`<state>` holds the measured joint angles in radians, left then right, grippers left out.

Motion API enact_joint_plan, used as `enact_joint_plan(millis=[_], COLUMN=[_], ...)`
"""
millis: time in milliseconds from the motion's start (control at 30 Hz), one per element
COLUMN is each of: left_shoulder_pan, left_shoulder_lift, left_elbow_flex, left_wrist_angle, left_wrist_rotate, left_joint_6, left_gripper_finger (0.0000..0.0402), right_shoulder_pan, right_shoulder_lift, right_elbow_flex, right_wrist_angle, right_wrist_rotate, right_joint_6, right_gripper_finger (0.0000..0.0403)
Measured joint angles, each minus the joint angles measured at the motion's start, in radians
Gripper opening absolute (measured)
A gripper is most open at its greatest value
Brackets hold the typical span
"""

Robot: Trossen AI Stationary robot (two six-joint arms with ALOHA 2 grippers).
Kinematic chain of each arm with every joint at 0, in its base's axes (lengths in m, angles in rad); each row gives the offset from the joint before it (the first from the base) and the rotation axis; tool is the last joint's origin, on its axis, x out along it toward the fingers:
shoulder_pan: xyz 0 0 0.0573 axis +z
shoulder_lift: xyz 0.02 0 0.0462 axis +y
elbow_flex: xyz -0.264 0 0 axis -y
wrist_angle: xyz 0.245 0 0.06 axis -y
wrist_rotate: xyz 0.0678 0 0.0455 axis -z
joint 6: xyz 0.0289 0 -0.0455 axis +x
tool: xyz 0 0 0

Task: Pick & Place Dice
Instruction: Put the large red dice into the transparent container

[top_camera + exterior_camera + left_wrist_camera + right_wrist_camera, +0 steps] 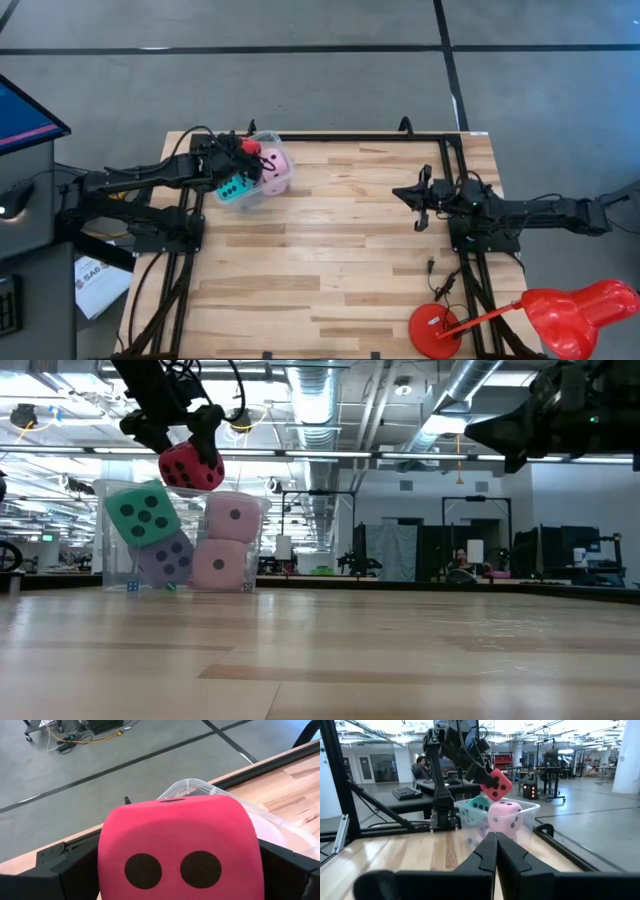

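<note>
A red die [192, 466] with dark pips hangs above the clear tub [268, 192] at the table's far left, with my left gripper [180, 432] wide open around it. Inside the tub a cyan die [143, 512] lies tilted on a violet die [165, 557]. Beside them one pale pink die [232, 518] is stacked on another [218, 565]. My right gripper [420, 208] waits shut and touching nothing above the table's right side, pointing toward the tub. My left gripper holds the red die between its two fingers by two opposite faces, one finger [75, 870] on the left face and the other [287, 865] on the right face [252, 855]. The fingers slant down from the table's left. The die hangs tilted, clear of the tub's rim.
A red desk lamp [560, 315] stands at the table's near right corner. A monitor [25, 115] and a sheet of paper [100, 285] are off the left edge. A black frame rail [350, 135] runs along the far edge. Bare wood lies between the arms.
</note>
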<state>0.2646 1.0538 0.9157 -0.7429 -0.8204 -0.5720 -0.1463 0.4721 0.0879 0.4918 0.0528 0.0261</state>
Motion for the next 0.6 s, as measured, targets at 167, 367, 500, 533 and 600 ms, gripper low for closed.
enact_joint_plan(millis=[167, 367, 500, 533, 600], left_shoulder_pan=[0.0, 0.0, 0.0, 0.0, 0.0], left_shoulder_lift=[0.0, 0.0, -0.001, -0.001, -0.001], left_elbow_flex=[0.0, 0.0, 0.0, 0.0, 0.0], left_wrist_angle=[0.0, 0.002, 0.003, 0.003, 0.004], left_wrist_rotate=[0.006, 0.078, 0.089, 0.089, 0.092], left_joint_6=[-0.01, -0.036, -0.037, -0.036, -0.036], left_gripper_finger=[0.0399, 0.0397, 0.0398, 0.0397, 0.0396], right_shoulder_pan=[0.0, -0.018, -0.043, -0.05, -0.065], right_shoulder_lift=[0.131, 0.313, 0.448, 0.481, 0.546], right_elbow_flex=[0.001, 0.066, 0.128, 0.143, 0.173], right_wrist_angle=[0.134, 0.186, 0.184, 0.184, 0.192], right_wrist_rotate=[0.018, 0.023, 0.023, 0.023, 0.023], right_joint_6=[-0.005, -0.034, -0.035, -0.037, -0.037], right_gripper_finger=[0.0001, 0.0001, 0.0001, 0.0, 0.0])
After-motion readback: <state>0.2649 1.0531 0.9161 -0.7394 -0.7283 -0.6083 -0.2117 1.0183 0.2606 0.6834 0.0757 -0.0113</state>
